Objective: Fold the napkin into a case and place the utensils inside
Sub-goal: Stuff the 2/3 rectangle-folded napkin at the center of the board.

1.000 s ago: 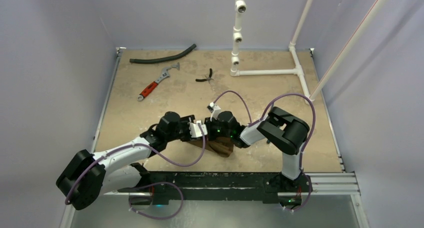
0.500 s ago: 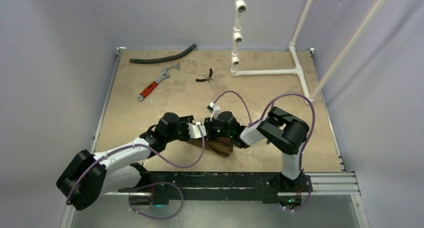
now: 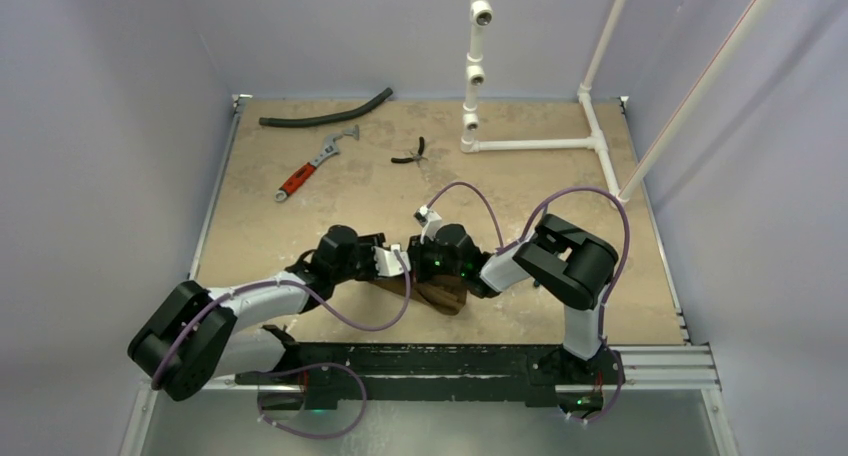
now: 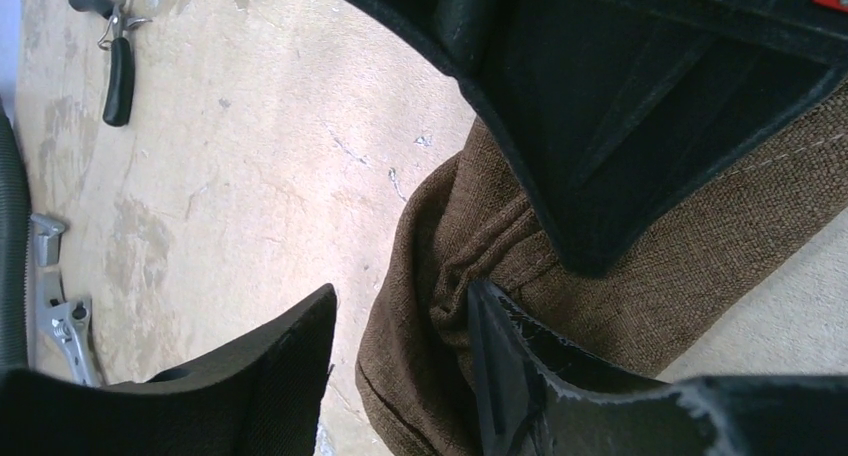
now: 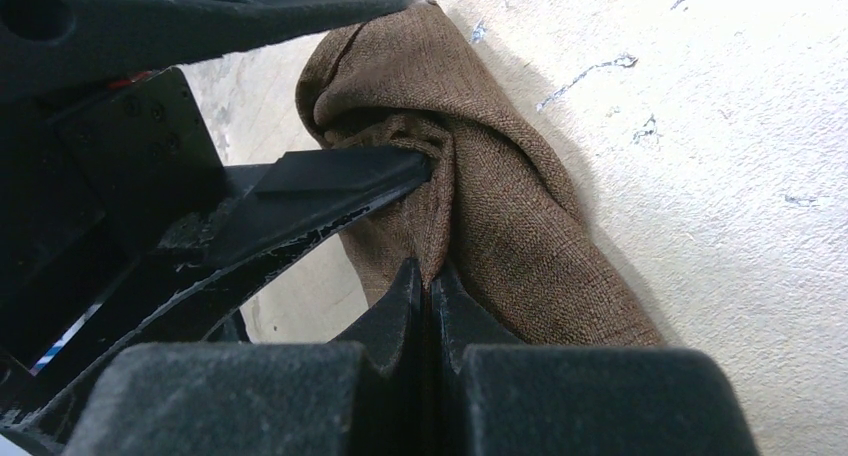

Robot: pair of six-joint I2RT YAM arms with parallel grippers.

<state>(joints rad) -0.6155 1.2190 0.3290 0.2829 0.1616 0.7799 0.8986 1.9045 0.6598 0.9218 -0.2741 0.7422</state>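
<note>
The dark-brown napkin [image 3: 446, 296] lies bunched near the table's front middle, largely under both wrists. My right gripper [image 5: 428, 273] is shut on a raised fold of the napkin [image 5: 510, 226]. My left gripper [image 4: 400, 301] is open and straddles the napkin's [image 4: 420, 376] rolled end. One of its fingers [image 4: 510, 366] is tucked into a crease, while the other finger [image 4: 270, 376] stands clear of the cloth over bare table. In the top view the left gripper [image 3: 392, 261] and right gripper [image 3: 420, 268] meet tip to tip. The utensils are out of view.
A black hose [image 3: 325, 113], a red-handled wrench [image 3: 312, 166] and small black pliers [image 3: 410, 154] lie at the back left. A white pipe frame [image 3: 530, 144] stands at the back right. In the left wrist view, the pliers [image 4: 118, 56] and wrench jaw [image 4: 55, 306] show beyond the napkin.
The left arm's rear links have swung in toward the table while its gripper stays at the napkin, jaws slightly narrower. The right arm has not moved.
</note>
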